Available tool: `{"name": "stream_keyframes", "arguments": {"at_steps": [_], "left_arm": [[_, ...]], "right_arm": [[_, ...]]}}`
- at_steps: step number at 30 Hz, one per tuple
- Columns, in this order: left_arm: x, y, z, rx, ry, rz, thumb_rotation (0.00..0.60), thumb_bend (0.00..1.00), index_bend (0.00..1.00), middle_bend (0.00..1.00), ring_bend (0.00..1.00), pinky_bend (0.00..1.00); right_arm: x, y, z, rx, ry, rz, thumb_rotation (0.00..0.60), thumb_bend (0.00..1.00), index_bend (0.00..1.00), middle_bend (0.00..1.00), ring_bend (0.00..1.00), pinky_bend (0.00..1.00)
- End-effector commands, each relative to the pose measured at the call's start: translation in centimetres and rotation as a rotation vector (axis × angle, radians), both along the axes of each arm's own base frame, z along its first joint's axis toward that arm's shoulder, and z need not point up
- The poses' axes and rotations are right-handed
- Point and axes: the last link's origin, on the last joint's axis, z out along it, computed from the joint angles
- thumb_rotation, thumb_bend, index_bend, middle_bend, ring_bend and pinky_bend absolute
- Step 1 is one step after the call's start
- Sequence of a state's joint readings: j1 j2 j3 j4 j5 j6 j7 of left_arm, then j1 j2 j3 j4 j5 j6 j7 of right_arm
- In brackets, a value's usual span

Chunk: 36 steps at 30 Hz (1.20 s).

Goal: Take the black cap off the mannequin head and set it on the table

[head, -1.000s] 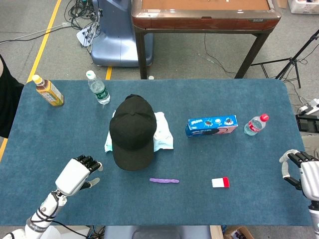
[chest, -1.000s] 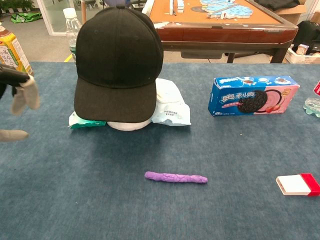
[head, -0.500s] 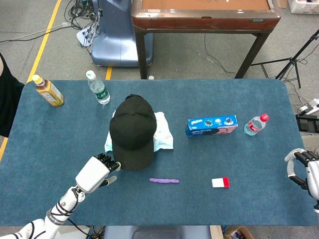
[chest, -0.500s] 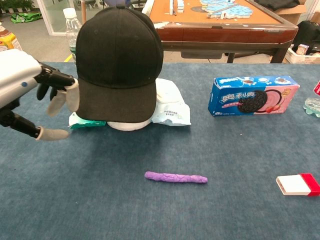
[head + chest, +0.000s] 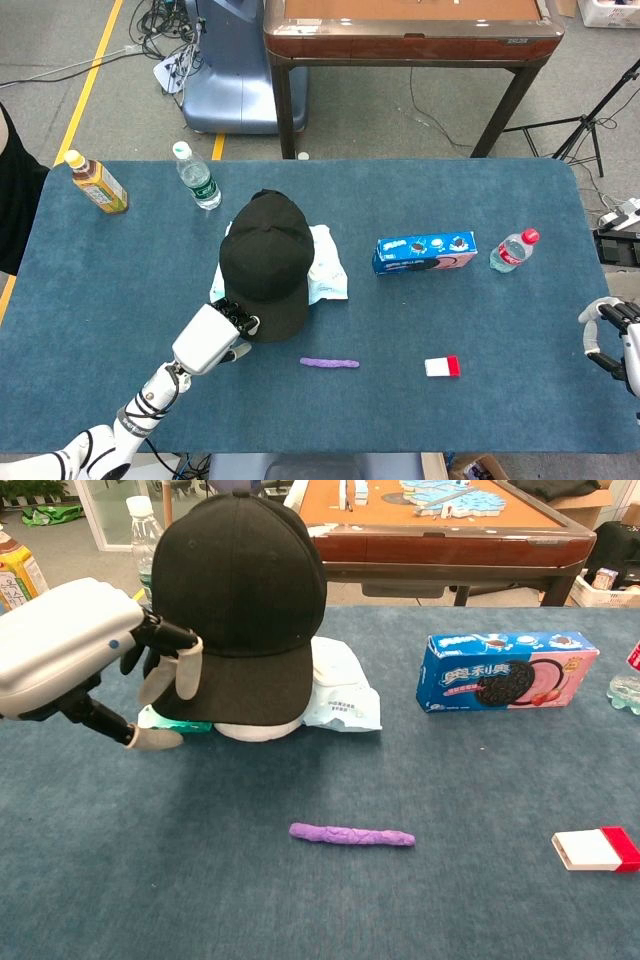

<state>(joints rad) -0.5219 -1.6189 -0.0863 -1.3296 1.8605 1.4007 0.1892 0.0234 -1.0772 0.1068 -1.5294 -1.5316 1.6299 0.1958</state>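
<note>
Black cap (image 5: 238, 590) sits on the mannequin head (image 5: 258, 730), of which only a pale rim shows under the cap's lower edge. Brim points toward the near edge of the counter (image 5: 120, 270).

Left hand (image 5: 208, 338) is at the cap's brim on the cap's left side. In the chest view its fingertips (image 5: 187, 678) overlap the lower left edge of the cap, fingers spread, thumb held apart below beside the cap's base. Whether they actually touch the fabric cannot be told; nothing is gripped.

Right hand (image 5: 615, 340) hangs at the far right edge of the counter, well apart from the cap, fingers loosely curled and empty; seen only in the head view.

White and teal packets (image 5: 343, 695) lie under and just right of the cap, touching the mannequin base. Purple strip (image 5: 352, 834) lies on the counter in front of the cap, toward the near edge. Open blue cloth between cap and strip, and to the cap's left.

Blue cookie box (image 5: 505, 670) stands well right of the cap; red-capped bottle (image 5: 513, 251) beyond it. White and red box (image 5: 595, 848) lies near the front right. Behind the cap: water bottle (image 5: 198, 178) and, further left, tea bottle (image 5: 96, 183).
</note>
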Motion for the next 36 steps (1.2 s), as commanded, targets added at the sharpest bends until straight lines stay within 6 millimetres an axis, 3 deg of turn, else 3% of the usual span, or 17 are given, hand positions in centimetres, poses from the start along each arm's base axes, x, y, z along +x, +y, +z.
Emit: {"name": "stream_keyframes", "arguments": {"at_steps": [1,22,36], "left_arm": [[0.3,0.2,-0.2,0.004,-0.02,-0.001,0.6,0.0,0.6,0.76,0.6,0.63],[1.3,0.5,-2.1,-0.024,-0.065,0.025,0.6,0.0,0.61,0.77,0.61,0.64],[1.6,0.7,-2.0,0.069,-0.152,0.049,0.6,0.0,0.63,0.79,0.62,0.65]], "right_arm": [[0.0,0.0,0.0,0.0,0.0,0.001,0.6,0.46,0.54,0.48,0.46,0.6],[0.0,0.0,0.1,0.0,-0.002,-0.002,0.6,0.46,0.54,0.48,0.46,0.6],[0.0,0.0,0.0,0.004,0.002,-0.003,0.6,0.46,0.55,0.48,0.46,0.6]]}}
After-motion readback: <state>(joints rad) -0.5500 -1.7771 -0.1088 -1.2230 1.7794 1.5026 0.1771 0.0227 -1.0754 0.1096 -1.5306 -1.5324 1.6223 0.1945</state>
